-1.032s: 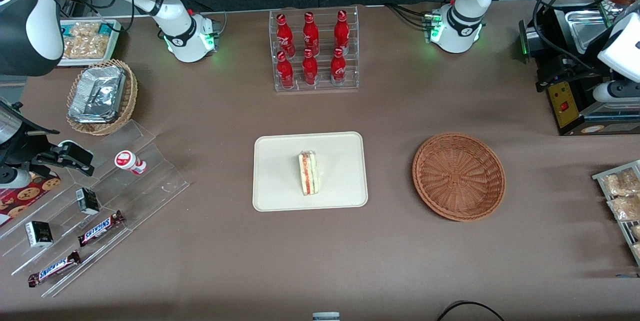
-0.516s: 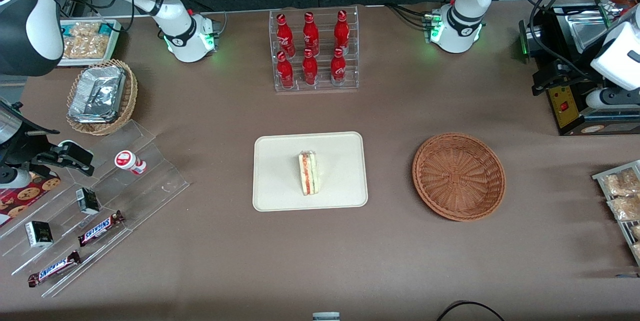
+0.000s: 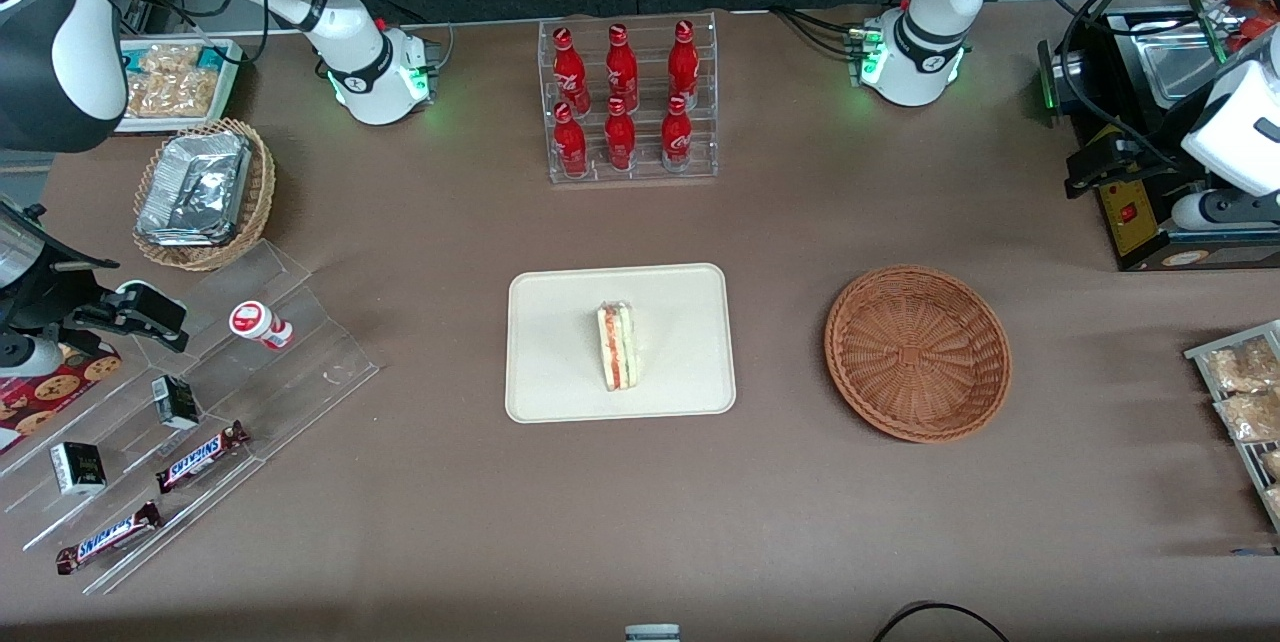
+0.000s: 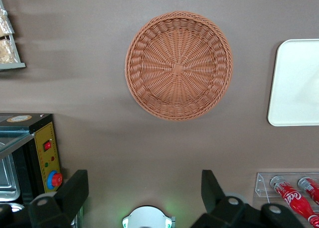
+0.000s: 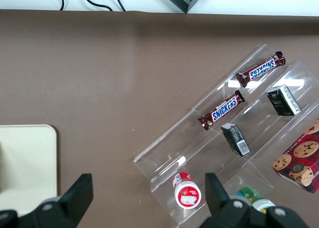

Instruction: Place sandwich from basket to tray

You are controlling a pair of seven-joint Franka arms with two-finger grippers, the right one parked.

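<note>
Bare tabletop (image 3: 780, 322) separates tray (image 3: 560, 322) and basket (image 3: 917, 353); the gripper (image 4: 144, 198), fingers wide apart, hangs high above.

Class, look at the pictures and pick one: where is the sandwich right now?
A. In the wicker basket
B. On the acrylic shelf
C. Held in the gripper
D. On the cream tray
D: the sandwich stands on the tray, the basket holds nothing, and the open gripper hangs above the table, farther from the front camera than the basket.

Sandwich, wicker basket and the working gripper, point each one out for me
sandwich (image 3: 617, 345), front view, its filling edge.
basket (image 4: 178, 64), left wrist view, woven floor.
gripper (image 4: 144, 193), left wrist view, midway between its open fingertips, above the table.
</note>
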